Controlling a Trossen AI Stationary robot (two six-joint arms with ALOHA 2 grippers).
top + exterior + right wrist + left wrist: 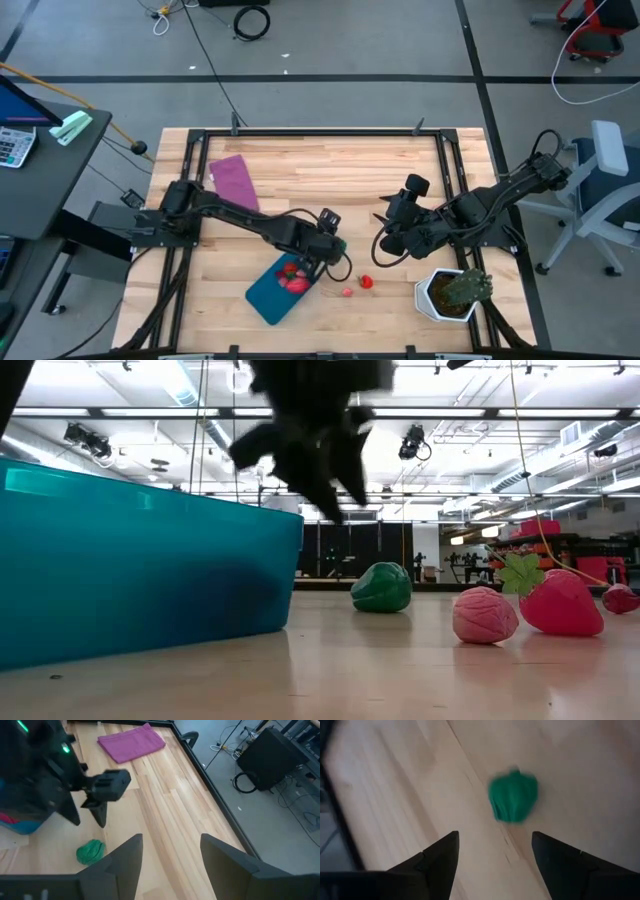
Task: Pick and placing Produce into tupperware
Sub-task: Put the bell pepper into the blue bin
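The teal tupperware [268, 297] lies at the table's near middle and holds red and pink produce [293, 278]. It fills the left of the low view [140, 570]. A green toy vegetable [512, 795] rests on the wood just beyond the tupperware's right end [381, 587]. My left gripper [492, 850] hovers over it, open and empty, with one finger to each side of it and clear of it. It also shows in the right wrist view [95, 802]. A pink piece [485, 615] and a red strawberry [560, 602] lie to the right [366, 282]. My right gripper [170, 852] is open and empty, right of centre [382, 242].
A purple cloth [233, 180] lies at the far left of the table. A spiky green plant in a white pot [450, 293] stands at the near right corner. Another small red piece [620, 598] lies at the right edge of the low view. Bare wood lies between the arms.
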